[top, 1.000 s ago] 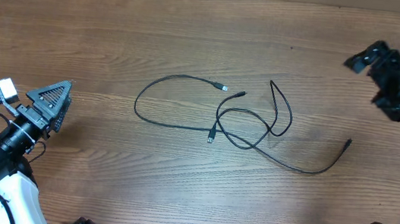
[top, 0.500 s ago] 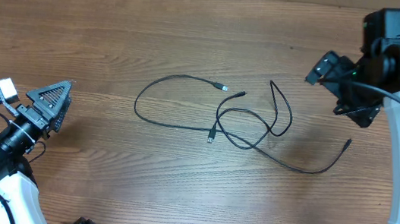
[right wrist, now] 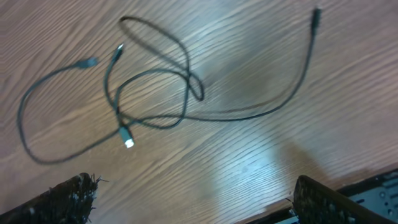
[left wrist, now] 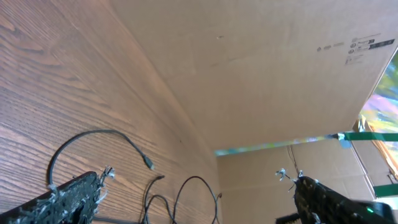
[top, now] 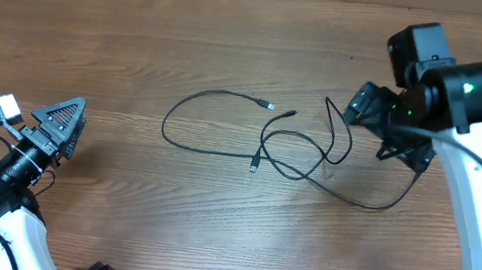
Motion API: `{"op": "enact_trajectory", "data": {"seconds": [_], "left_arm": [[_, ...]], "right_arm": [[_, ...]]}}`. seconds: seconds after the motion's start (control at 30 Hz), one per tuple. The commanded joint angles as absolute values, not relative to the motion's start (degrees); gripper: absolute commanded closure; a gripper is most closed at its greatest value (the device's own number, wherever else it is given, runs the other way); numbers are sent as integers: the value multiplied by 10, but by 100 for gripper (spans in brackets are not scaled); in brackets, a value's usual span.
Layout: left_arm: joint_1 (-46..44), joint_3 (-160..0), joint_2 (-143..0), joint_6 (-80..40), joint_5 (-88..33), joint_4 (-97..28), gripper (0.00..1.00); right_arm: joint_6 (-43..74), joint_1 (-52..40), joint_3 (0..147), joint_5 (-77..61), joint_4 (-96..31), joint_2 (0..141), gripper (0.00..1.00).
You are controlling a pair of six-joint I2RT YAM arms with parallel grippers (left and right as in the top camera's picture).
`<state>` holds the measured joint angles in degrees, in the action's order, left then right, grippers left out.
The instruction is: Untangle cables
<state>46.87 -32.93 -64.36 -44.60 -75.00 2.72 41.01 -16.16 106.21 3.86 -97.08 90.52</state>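
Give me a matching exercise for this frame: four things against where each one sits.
1. left black two-finger end effector
2. right black two-finger end effector
3. small silver-tipped plug
4. small black plug

a. end of the long strand trailing right
b. open, over the right side of the thin black cables
c. open, near the brown wooden table left edge, apart from the cables
d. end of the wide left loop

Pairs: 1-c, 2-b, 3-d, 4-a
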Motion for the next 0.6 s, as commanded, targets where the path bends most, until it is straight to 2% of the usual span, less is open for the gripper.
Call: {"op": "enact_trajectory", "data": {"seconds": [0.0,0.13,0.57], "left_arm": [[471,-339,-641,-433,-759,28,0],[471,-339,-641,-433,-759,28,0],[471,-339,-641,-433,-759,28,0]], "right_arm": [[420,-198,1061,61,-971,854,0],[422,-225,1061,86,-971,821,0],[422,-227,1023,86,-971,685,0]]}}
